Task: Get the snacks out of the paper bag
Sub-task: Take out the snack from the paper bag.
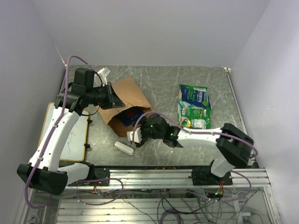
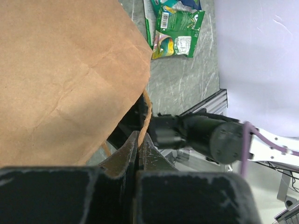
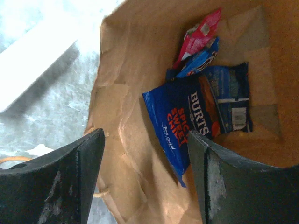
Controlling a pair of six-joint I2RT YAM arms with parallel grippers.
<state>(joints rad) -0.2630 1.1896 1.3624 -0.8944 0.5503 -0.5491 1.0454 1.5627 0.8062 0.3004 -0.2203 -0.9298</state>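
step in hand: by my reading, reaching into the bag for the next packet.
bag: the paper bag (image 1: pixel 122 100) lies on its side near the middle of the surface, with its mouth turned toward the near edge.
left side: the left fingers (image 2: pixel 138 149) are clenched on the bag's upper rim beside a twisted handle and prop the mouth up. Whether they pinch paper or handle, I cannot tell.
right side: the right fingers (image 3: pixel 205 177) are released and spread at the mouth, with nothing between them.
inside: a blue packet (image 3: pixel 201 121) lies flat on the lower wall, beyond the fingertips. A second blue packet (image 3: pixel 202 59) and a red packet (image 3: pixel 200 33) lie deeper, toward the bag's bottom.
already out: a blue packet with green edges and a green packet lie touching, toward the far right of the surface.
doing it well: go in low along the lower wall, straddle the near edge of the blue packet, and pinch foil only, not the paper beneath.
risk: catching the bag wall would drag the whole bag, and the glossy foil may slip.
nearby: a white block (image 1: pixel 124 148) lies just beside the mouth.
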